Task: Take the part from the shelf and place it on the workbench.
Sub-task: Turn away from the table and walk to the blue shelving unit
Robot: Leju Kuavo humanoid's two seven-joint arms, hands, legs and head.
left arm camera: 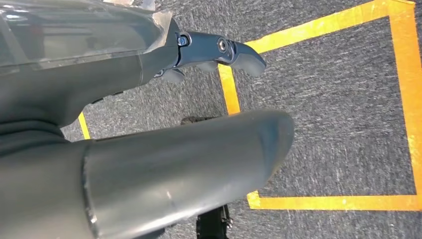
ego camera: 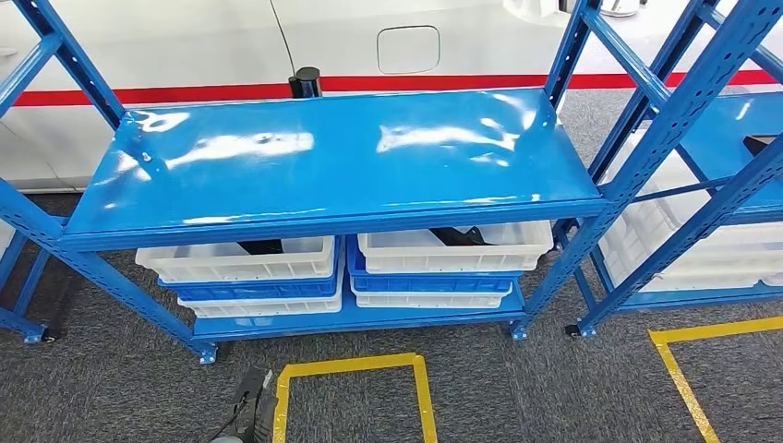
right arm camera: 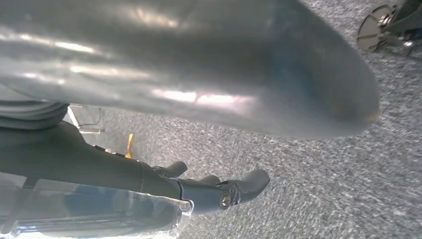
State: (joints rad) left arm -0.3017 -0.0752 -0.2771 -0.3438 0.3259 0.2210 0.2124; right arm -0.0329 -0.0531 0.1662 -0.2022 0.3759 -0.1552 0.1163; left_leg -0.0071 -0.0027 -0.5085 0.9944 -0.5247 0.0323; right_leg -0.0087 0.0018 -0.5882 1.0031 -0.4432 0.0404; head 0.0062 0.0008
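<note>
Hanging over grey carpet, left hand and right hand, fingers apart, empty; shelf ahead.

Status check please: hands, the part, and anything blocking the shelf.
Both hands, left hand and right hand, hang over carpet, holding nothing. Dark parts sit in white bins, lower shelf. Nothing blocking.

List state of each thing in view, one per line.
Left hand: hanging over the carpet, holding nothing, fingers apart.
Right hand: hanging over the carpet, holding nothing.
Top shelf: bare.
Left white bin: on lower shelf, dark part inside.
Right white bin: on lower shelf, dark part inside.
</note>
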